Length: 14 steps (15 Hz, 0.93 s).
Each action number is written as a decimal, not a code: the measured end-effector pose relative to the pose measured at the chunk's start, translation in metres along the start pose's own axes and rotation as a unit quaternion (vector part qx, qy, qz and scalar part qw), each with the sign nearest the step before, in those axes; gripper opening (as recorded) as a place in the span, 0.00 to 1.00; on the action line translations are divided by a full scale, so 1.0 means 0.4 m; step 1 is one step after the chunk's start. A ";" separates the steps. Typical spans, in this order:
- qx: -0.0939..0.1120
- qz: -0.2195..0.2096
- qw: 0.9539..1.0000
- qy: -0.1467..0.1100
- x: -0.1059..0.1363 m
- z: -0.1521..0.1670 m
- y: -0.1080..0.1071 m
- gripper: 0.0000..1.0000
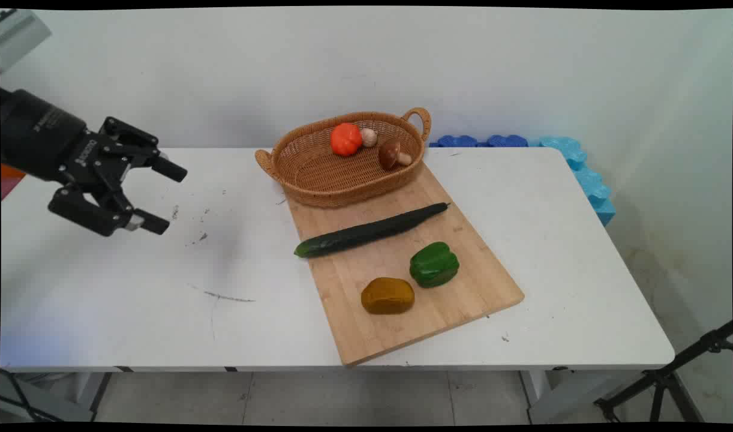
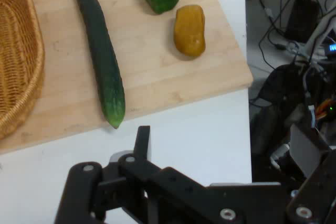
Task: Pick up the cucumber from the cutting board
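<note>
My black two-finger gripper [image 1: 164, 197] hangs above the left part of the white table [image 1: 132, 312], with bare tabletop below it and on toward the near edge. To its right a light wooden cutting board [image 1: 462, 282] lies askew, its near corner reaching almost to the table's front edge. A long dark green cucumber [image 1: 369, 231] lies across the board, its blunt end just over the board's left edge and nearest to me. An ochre rounded block [image 1: 387, 295] and a green bell pepper [image 1: 434, 264] sit close together near the board's front. An oval wicker basket [image 1: 318, 174] rests on the board's far end and holds an orange pumpkin [image 1: 346, 139], a brown mushroom [image 1: 392, 154] and a small pale item I cannot identify. In the hand view both fingers show. My jaws stand wide apart, holding and touching nothing.
</note>
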 end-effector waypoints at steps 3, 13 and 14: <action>0.006 -0.004 1.000 0.002 0.022 0.010 -0.006 1.00; 0.046 -0.042 0.997 -0.045 0.223 0.155 -0.081 1.00; 0.050 -0.047 0.996 -0.054 0.240 0.180 -0.090 1.00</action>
